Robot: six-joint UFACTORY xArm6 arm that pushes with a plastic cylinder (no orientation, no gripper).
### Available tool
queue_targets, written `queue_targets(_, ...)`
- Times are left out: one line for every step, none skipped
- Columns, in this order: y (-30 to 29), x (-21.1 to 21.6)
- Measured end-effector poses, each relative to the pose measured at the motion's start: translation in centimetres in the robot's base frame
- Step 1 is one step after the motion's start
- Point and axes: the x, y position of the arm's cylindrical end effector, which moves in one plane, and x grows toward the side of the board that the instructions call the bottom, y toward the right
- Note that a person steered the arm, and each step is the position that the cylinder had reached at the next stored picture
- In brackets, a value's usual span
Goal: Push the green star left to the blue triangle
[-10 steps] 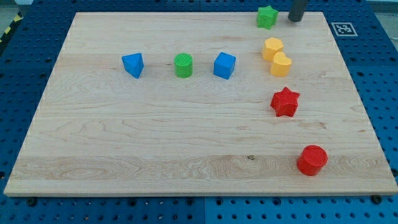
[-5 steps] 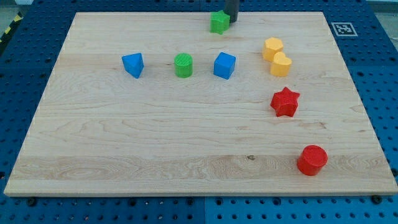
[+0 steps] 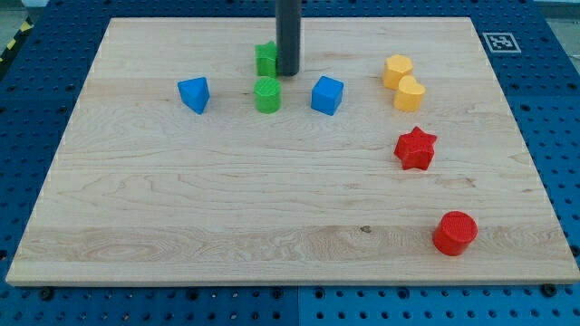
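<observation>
The green star [image 3: 265,58] sits near the view's top centre, partly hidden by my rod. My tip [image 3: 288,72] touches the star's right side. The blue triangle [image 3: 194,94] lies to the star's lower left, a short gap away. A green cylinder [image 3: 267,94] stands just below the star, almost touching it.
A blue cube [image 3: 327,95] sits right of the green cylinder. Two yellow blocks [image 3: 397,69] [image 3: 410,93] are at the upper right. A red star [image 3: 416,148] and a red cylinder [image 3: 454,233] lie on the right side of the wooden board [image 3: 181,217].
The tip has swept left and down from the top right edge, pushing the green star left and down to just above the green cylinder.
</observation>
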Motion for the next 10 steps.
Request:
queue_targets(-1.8, -0.8)
queue_targets(-2.3, -3.1)
queue_targets(-4.1, -3.4)
queue_targets(-6.4, -4.1)
queue_targets(-8.6, -5.9)
queue_targets(-10.4, -8.4)
queue_targets(-12.4, -9.9)
queue_targets(-14.5, -10.0)
queue_targets(-16.8, -10.0)
queue_targets(-18.3, -10.0)
